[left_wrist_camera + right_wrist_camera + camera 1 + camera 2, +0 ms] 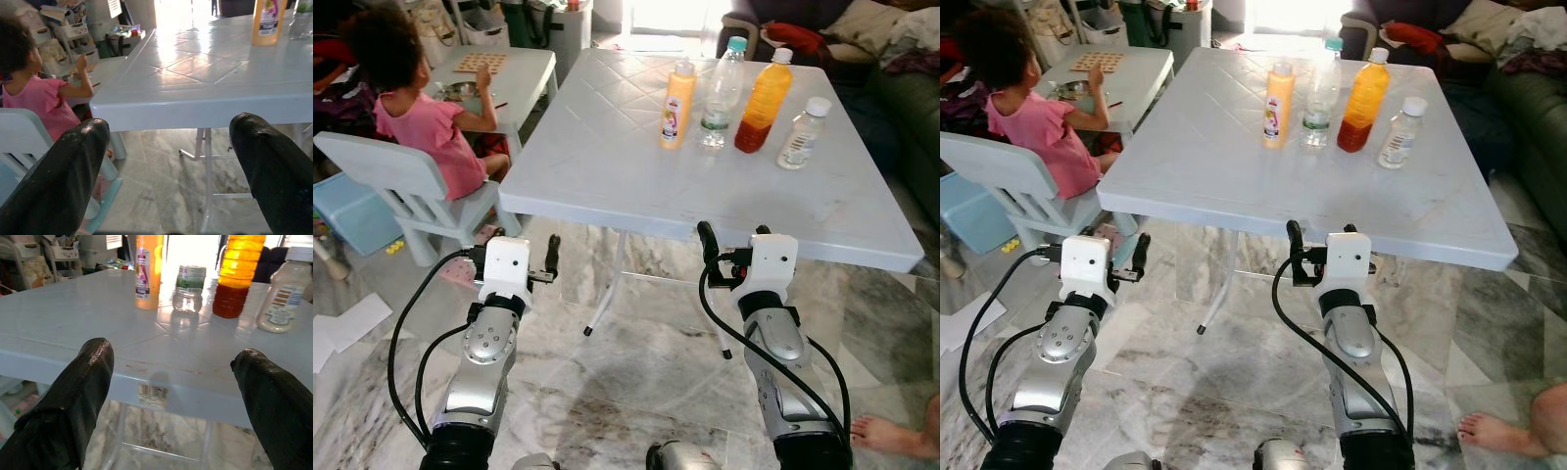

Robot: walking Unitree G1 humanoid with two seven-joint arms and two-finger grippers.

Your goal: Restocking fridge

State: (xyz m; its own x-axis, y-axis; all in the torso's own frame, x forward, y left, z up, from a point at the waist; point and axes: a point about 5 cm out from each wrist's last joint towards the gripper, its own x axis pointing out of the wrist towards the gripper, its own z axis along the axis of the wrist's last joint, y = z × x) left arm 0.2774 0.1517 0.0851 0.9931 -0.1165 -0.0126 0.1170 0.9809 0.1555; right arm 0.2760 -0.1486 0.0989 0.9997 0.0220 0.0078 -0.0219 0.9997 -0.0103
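worktop: white plastic folding one, taking up the centre and right of the head view; we're standing just short of its near edge
bottles: four in a row at upper centre of the frame, all upright; from the left, a yellow squeeze bottle; a clear water bottle with a teal cap; a tall orange juice bottle; a small pale bottle with a white cap, a bit apart at the right end
left tool: lower left of the frame, below the worktop's near corner; fingers spread wide, holding nothing
right tool: lower centre-right, right at the near edge; fingers wide apart too, empty
person: upper left, pink shirt, sitting on a pale chair at a small table
floor: grey marble; a bare foot in the lower right corner
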